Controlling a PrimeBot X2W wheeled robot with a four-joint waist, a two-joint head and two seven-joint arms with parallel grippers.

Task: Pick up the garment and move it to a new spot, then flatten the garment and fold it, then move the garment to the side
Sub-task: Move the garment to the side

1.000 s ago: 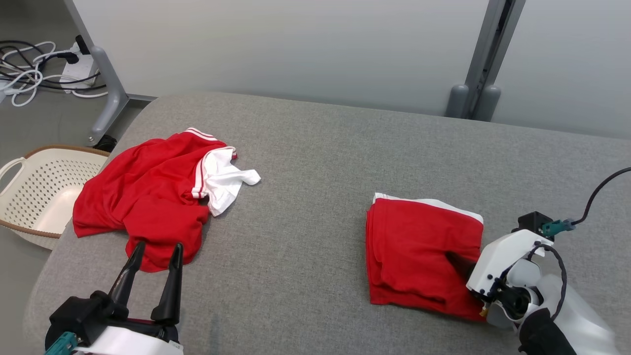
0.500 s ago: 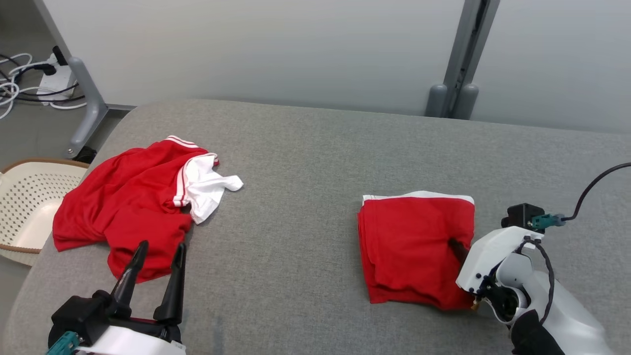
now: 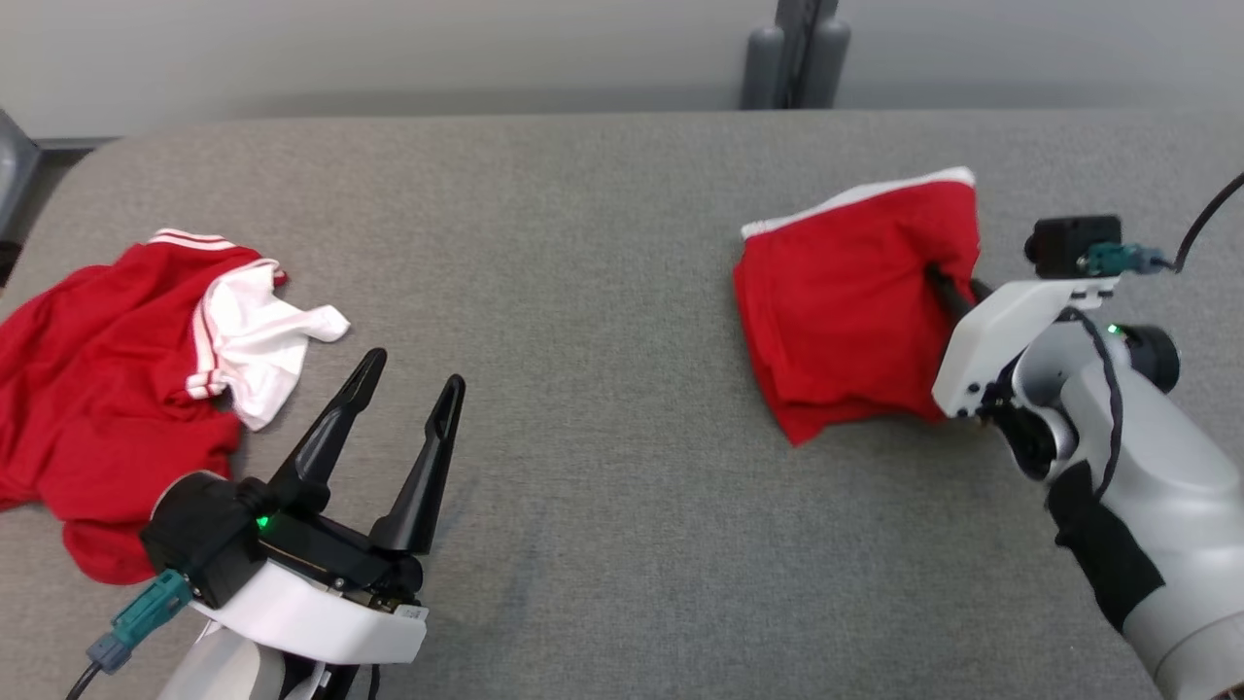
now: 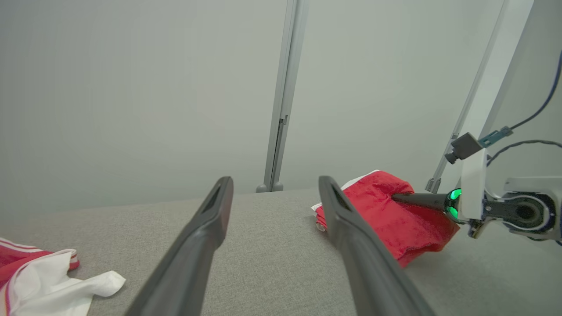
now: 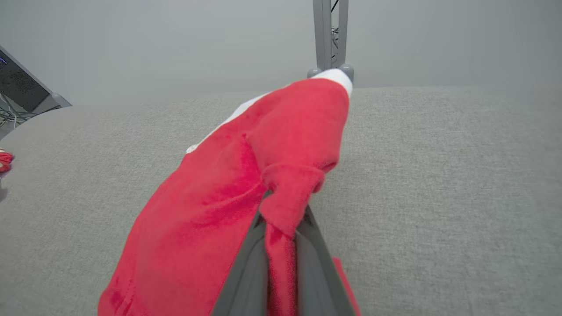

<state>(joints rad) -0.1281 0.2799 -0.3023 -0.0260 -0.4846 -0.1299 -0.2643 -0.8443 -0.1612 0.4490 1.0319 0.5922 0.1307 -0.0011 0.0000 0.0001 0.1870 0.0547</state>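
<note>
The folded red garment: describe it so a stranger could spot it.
On the wide grey cushioned surface, look right. The folded red garment is a compact stack with a white edge, pinched by the right gripper; the other red garment, far left, lies crumpled.

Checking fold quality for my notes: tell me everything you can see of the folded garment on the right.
The folded garment is red, soft-looking cloth with a white band along its far edge, folded into a layered, roughly square stack. The right gripper is shut on its right edge, bunching the cloth there and raising that side. Its near corner hangs down toward the grey surface; I cannot tell whether it touches.
</note>
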